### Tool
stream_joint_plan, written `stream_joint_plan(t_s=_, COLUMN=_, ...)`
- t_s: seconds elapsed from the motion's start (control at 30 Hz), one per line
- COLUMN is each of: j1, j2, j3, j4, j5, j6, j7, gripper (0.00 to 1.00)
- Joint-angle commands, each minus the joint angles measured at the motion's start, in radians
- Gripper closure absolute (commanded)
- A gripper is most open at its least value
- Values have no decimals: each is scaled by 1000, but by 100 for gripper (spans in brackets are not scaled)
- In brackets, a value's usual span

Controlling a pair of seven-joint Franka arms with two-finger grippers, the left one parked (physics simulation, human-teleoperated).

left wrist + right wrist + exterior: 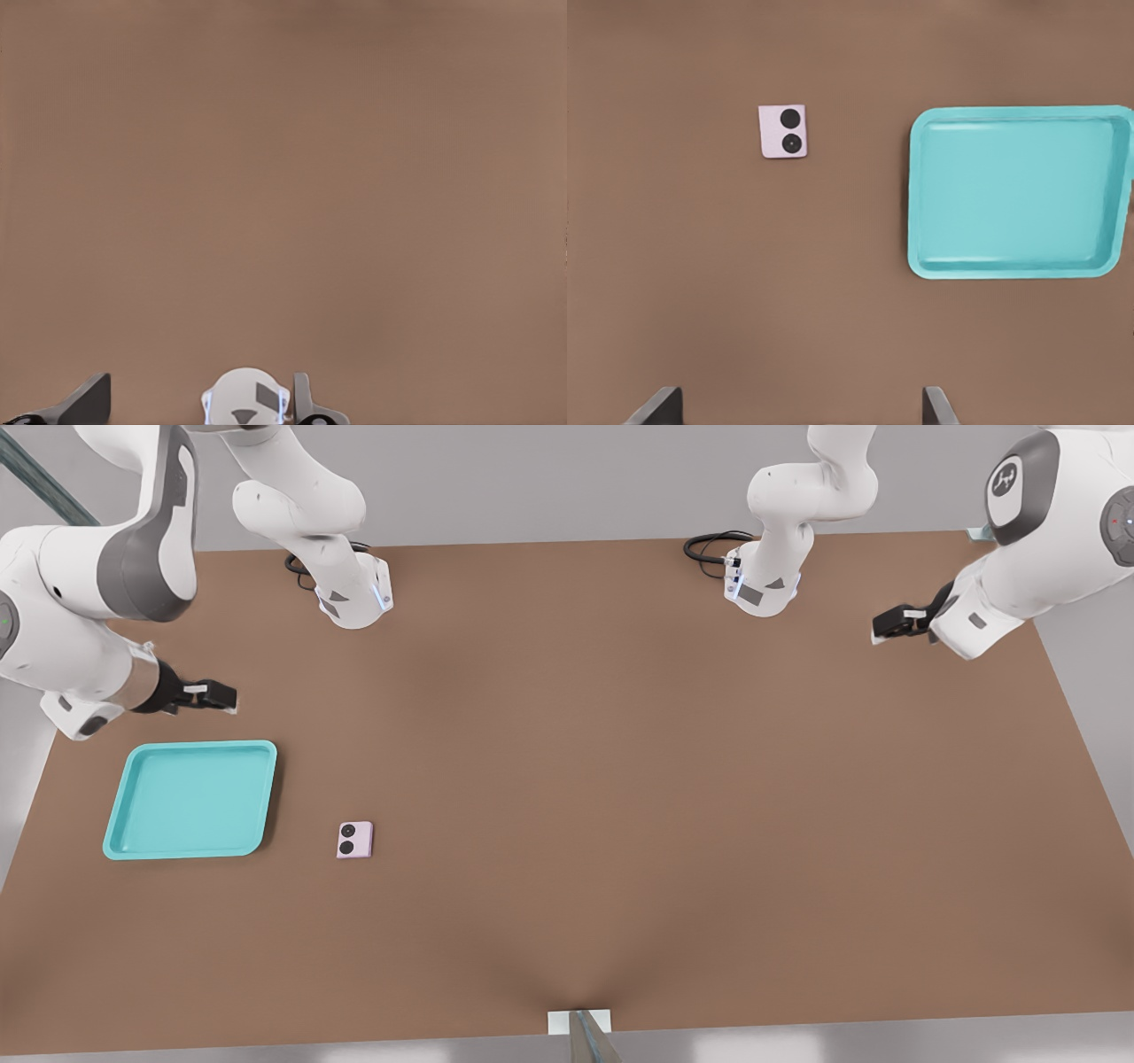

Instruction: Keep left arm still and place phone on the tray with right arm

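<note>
The pale pink phone (354, 840) lies flat on the brown table with its two black lenses up, a short way to the front view's right of the turquoise tray (190, 802). The tray holds nothing. My gripper (221, 695) hovers above the table just behind the tray's far edge, at the front view's left. It is open and holds nothing. The right wrist view looks down on the phone (783, 131) and the tray (1019, 190), both well ahead of the gripper (799, 400), whose fingertips (666, 398) stand wide apart.
Two white arm bases (354, 598) (762, 584) with black cables stand along the table's far edge. The parked arm's gripper (899, 622) hangs at the front view's far right. A small white bracket (580, 1023) sits at the near edge.
</note>
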Motion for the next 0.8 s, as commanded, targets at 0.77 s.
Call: stream_joint_plan(t_s=0.77, j1=58, j2=611, j3=66, j4=-160, j5=5, j6=965, j7=-22, gripper=0)
